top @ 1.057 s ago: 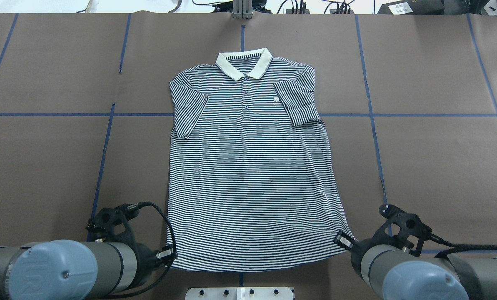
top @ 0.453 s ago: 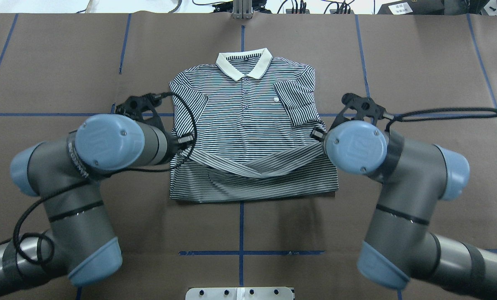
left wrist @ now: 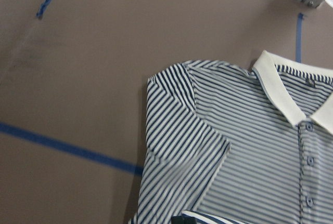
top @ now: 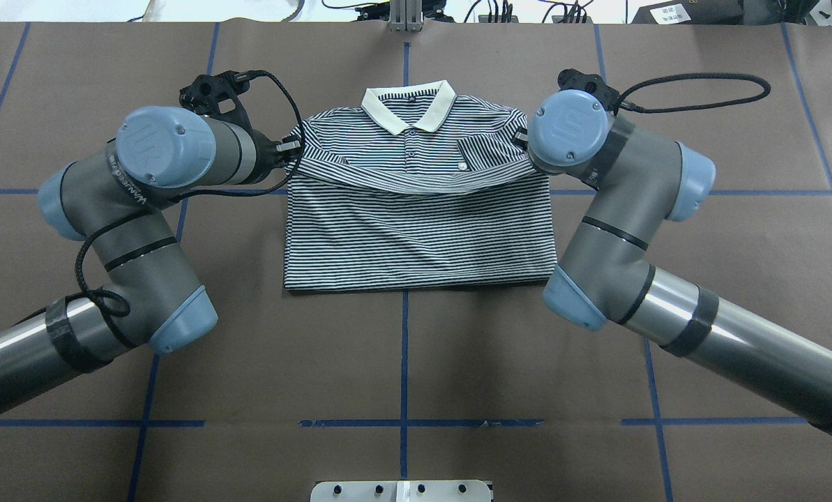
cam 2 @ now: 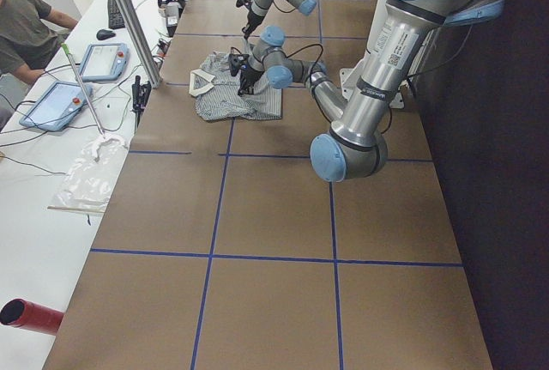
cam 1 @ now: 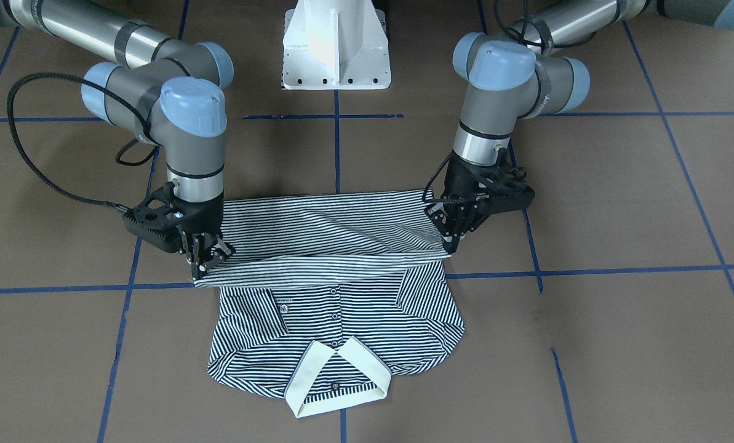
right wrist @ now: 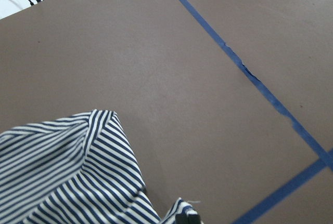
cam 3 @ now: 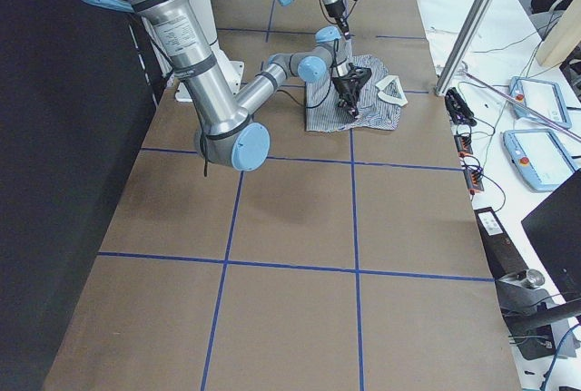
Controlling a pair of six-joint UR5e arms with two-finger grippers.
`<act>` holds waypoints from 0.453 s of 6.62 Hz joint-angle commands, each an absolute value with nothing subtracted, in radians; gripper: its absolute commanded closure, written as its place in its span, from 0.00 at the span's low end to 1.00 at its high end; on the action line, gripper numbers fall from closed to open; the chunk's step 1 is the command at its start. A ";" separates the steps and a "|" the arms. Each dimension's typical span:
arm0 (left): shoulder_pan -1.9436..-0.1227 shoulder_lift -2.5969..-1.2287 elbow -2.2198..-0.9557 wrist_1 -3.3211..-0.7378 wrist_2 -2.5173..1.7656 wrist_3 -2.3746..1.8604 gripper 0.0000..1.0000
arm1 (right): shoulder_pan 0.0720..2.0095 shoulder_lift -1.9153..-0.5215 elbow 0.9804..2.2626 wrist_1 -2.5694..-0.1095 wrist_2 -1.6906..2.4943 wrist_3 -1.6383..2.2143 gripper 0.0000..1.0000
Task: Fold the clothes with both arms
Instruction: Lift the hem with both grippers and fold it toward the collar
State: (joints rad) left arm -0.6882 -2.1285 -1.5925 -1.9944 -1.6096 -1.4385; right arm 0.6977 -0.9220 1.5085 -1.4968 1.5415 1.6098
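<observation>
**Two-arm fold of a striped polo shirt [top: 416, 230] on a brown-papered table [top: 248, 362] that is being crossed by blue tape lines [top: 403, 348].** Nearest the robot, a white pedestal base [cam 1: 336, 46] is being shown between the left arm [top: 130, 230] and the right arm [top: 618, 230]. Past the table's far edge, black cables [top: 562, 10] and an aluminium post [top: 405, 14] are being seen. At a side bench [cam 2: 51, 155], a seated person [cam 2: 26, 22] is being shown beside two blue-edged screens [cam 2: 105, 61].

The garment is being kept at mid-table, doubled over on itself, with the collar [top: 409, 111] farthest from the robot. One hem corner is being pinched between the closed fingers of the left gripper [cam 1: 450, 245], and the other likewise by the right gripper [cam 1: 207, 263]. The hem [cam 1: 317, 261] is being held sagging between them, over the chest.

In the overhead view the fingertips are being hidden by the wrists, and the lowest button and the sleeve ends by the raised hem.

Against the view of half a second ago, the hem is being carried farther towards the collar, and the near fold line is being found farther from the robot.

A raised "UR" mark is being shown on the right arm's joint cap [top: 570, 125]. The chest logo [top: 462, 166] and the collar label [top: 410, 100] are being left too small to be read
</observation>
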 commanded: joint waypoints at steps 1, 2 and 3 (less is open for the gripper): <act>-0.709 -2.192 -1.421 -2.036 -1.554 -1.399 1.00 | 0.748 -0.796 1.219 -1.316 1.552 1.592 1.00; -0.709 -2.192 -1.389 -2.071 -1.552 -1.396 1.00 | 0.752 -0.789 1.177 -1.269 1.554 1.592 1.00; -0.719 -2.191 -1.369 -2.092 -1.552 -1.385 1.00 | 0.767 -0.784 1.166 -1.267 1.566 1.591 1.00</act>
